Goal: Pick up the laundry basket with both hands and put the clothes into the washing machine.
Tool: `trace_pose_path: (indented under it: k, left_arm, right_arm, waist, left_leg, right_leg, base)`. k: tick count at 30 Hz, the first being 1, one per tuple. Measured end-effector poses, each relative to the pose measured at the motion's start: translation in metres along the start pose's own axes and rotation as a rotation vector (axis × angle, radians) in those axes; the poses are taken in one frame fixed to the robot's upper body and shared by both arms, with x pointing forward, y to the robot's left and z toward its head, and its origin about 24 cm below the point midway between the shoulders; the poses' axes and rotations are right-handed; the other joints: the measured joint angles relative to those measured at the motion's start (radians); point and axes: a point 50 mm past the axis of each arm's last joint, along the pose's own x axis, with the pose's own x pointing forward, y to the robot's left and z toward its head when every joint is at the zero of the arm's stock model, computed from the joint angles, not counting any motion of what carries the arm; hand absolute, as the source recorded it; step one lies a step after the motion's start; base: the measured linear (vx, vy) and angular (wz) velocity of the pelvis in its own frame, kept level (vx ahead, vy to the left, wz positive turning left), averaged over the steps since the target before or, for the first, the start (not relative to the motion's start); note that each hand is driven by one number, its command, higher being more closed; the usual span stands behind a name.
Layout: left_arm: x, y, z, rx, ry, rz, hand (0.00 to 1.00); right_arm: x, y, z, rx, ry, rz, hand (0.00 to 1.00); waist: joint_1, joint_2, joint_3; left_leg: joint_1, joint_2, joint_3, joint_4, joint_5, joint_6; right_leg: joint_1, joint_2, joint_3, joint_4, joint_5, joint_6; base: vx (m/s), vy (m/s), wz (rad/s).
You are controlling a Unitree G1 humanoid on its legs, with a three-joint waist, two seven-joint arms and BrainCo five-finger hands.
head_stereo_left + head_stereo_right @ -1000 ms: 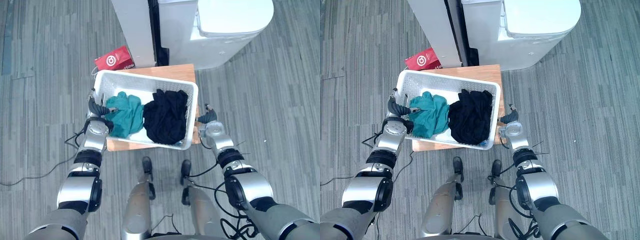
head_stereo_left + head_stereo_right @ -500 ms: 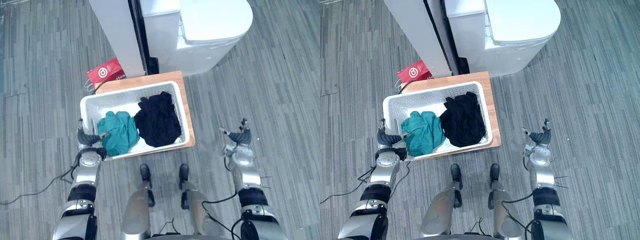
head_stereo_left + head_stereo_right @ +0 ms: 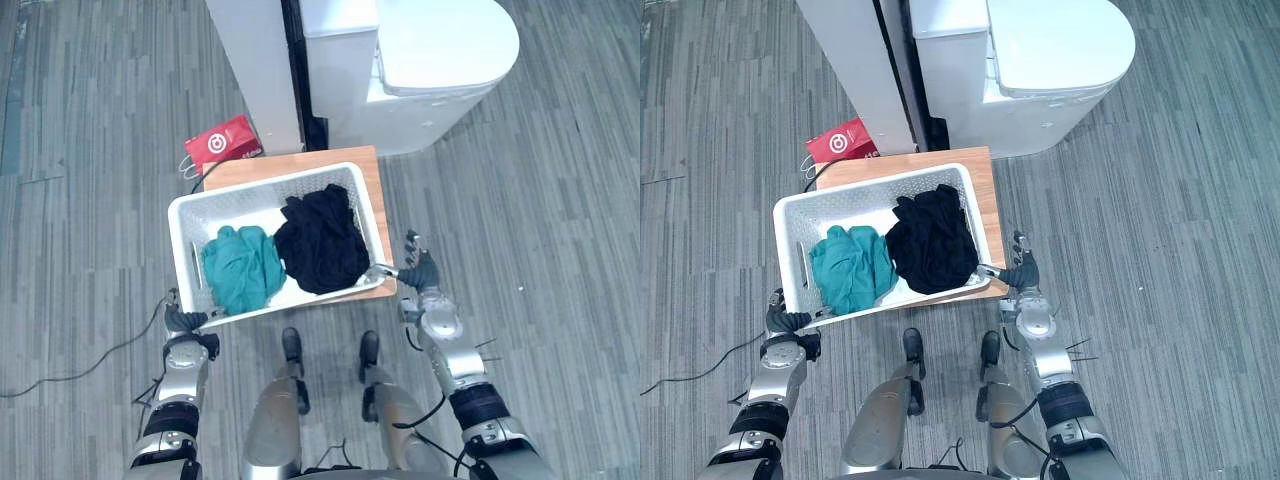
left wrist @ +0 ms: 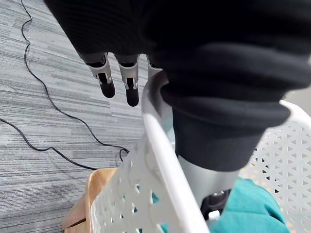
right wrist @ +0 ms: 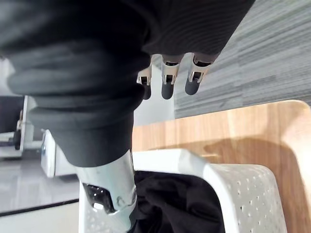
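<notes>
A white laundry basket stands on a low wooden table, holding a teal garment and a black garment. My left hand is at the basket's near left corner. In the left wrist view its fingers stretch straight outside the rim and the thumb reaches inside by the teal cloth. My right hand is at the near right corner, fingers straight outside the rim, thumb inside by the black cloth. The white washing machine stands beyond the table.
A tall white panel stands left of the washing machine. A red bag lies on the floor at the table's far left corner. Grey plank flooring spreads out on both sides.
The camera has shifted. My right hand, out over the floor to the right half a second ago, has come back in to the basket's near right corner. The left hand has moved back along the basket's left side to its near left corner.
</notes>
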Motion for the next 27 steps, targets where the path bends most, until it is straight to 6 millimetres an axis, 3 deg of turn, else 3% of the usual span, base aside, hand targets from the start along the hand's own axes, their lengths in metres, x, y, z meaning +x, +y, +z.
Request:
trace_pose_path:
  k: [6,15,16,22,27]
  left_arm:
    - [0.0,-0.001,0.002,-0.003,-0.012,-0.001,0.0]
    - [0.004,-0.007,0.023,-0.025,-0.083,-0.013,0.0]
    - [0.004,-0.009,0.027,-0.031,-0.092,-0.015,1.0]
    - [0.007,-0.015,0.051,-0.047,-0.159,-0.017,1.0]
    - [0.008,-0.016,0.055,-0.07,-0.163,-0.018,1.0]
  right_arm:
    - [0.016,0.011,0.003,-0.131,0.012,0.036,0.0]
    - [0.041,0.006,0.008,-0.311,0.071,-0.003,0.0]
    - [0.044,0.004,0.008,-0.327,0.08,-0.008,1.0]
    - [0.052,0.002,0.017,-0.32,0.076,-0.024,1.0]
    - [0.052,0.003,0.02,-0.299,0.072,-0.023,1.0]
  waist:
    - [0.001,-0.007,0.0]
    - [0.006,-0.008,0.009]
    - [0.006,-0.008,0.011]
    - [0.025,-0.005,0.035]
    - [0.025,-0.005,0.035]
  left_leg:
    - [-0.008,-0.001,-0.005,-0.001,0.003,0.002]
    - [-0.042,-0.003,-0.031,-0.005,0.022,0.004]
    - [-0.045,-0.003,-0.035,-0.007,0.024,0.003]
    - [-0.06,-0.003,-0.038,-0.018,0.034,0.002]
    - [-0.064,-0.005,-0.038,-0.02,0.036,0.003]
  right_leg:
    - [-0.007,-0.001,-0.005,0.001,0.0,0.0]
    - [-0.03,-0.002,-0.028,0.006,0.0,0.0]
    - [-0.033,-0.002,-0.031,0.006,0.0,0.0]
    - [-0.056,-0.002,-0.034,0.018,-0.001,-0.002]
    - [-0.062,-0.003,-0.034,0.021,-0.001,-0.002]
  base:
    - [0.0,0.001,0.01]
    - [0.0,-0.001,0.08]
    - [-0.02,-0.004,0.07]
    - [0.0,-0.001,0.01]
    - [0.0,0.0,0.0]
